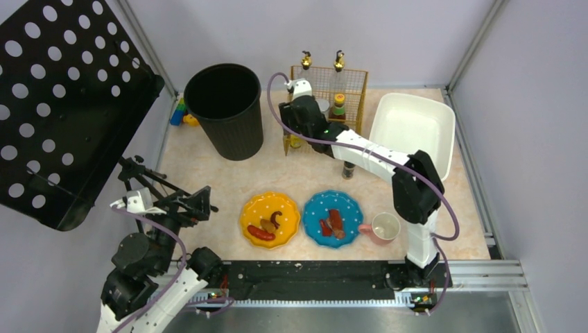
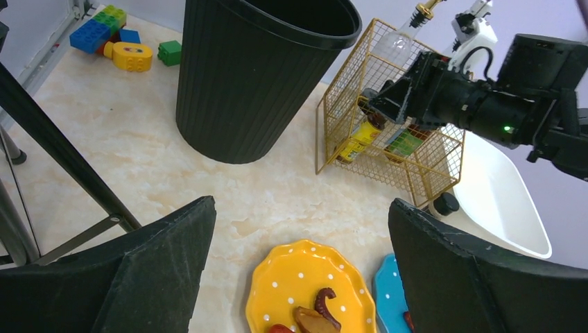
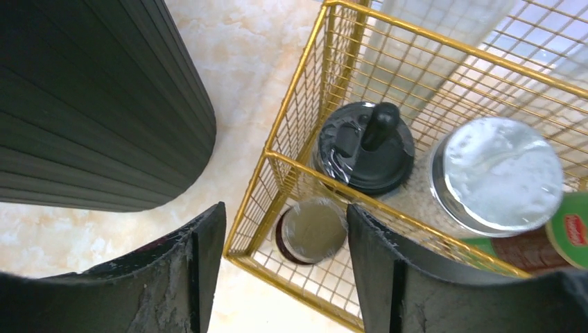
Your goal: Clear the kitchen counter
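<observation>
The kitchen counter is pale beige marbled stone. On its near part sit a yellow plate and a blue plate, both with food scraps, and a pink mug. My left gripper is open and empty, held above the counter left of the yellow plate. My right gripper is open over the front left corner of a gold wire basket. In the right wrist view its fingers straddle that corner, above a small silver-lidded jar inside the basket.
A black ribbed bin stands left of the basket. A white tub lies at the back right. The basket holds several bottles and jars. A small dark-capped bottle stands under the right arm. Toy bricks lie left of the bin.
</observation>
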Available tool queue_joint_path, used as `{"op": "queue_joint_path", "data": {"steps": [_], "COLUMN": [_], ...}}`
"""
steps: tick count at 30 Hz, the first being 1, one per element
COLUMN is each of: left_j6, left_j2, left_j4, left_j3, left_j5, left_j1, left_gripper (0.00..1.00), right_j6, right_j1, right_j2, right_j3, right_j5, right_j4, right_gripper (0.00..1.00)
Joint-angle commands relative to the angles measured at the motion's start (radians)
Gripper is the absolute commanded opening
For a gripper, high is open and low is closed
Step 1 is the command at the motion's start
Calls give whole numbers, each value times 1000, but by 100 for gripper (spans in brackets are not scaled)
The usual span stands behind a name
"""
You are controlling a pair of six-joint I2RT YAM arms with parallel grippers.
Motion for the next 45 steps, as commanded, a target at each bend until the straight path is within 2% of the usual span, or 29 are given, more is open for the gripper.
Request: {"op": "queue_joint_path", "data": {"steps": [1,4,6,9,15,20,25,32,45], "left_j6": [-2,-3,-3,1,18,31,47,60,66], "left_j2": [23,33,39,51,91,136,177,265,261], "left_j4": [18,17,18,22,38,47,63,55,61], "left_j3": [-5,-3,-5,-4,-10,-11,-15,-6,-11], "left_j5": [-9,-7,-2,8,61,116,192,251,267], "left_j1": [4,4,4,3,4,5,5,5,5], "left_gripper": [99,99,99,99,96,97,99,99,99], "right_j6": [-14,-19,-21,-14,-3,21,90,159,218], "right_j1": [-1,-1,-1,-1,-1,-3,-56,-151,-168], "right_j2": [-155,-237,-290,-377,-585,-678,-740,-754,-633], "right_j3": [-28,-81,-114,-171,-384,-498,-603,-707,-747], "right_j5": [37,50,58,52,122,148,125,56,12], "right_j4": [34,37,22,-20,-57,-170,-240,-244,-119], "right_gripper": [65,67,72,73,79,80,80,82,83]}}
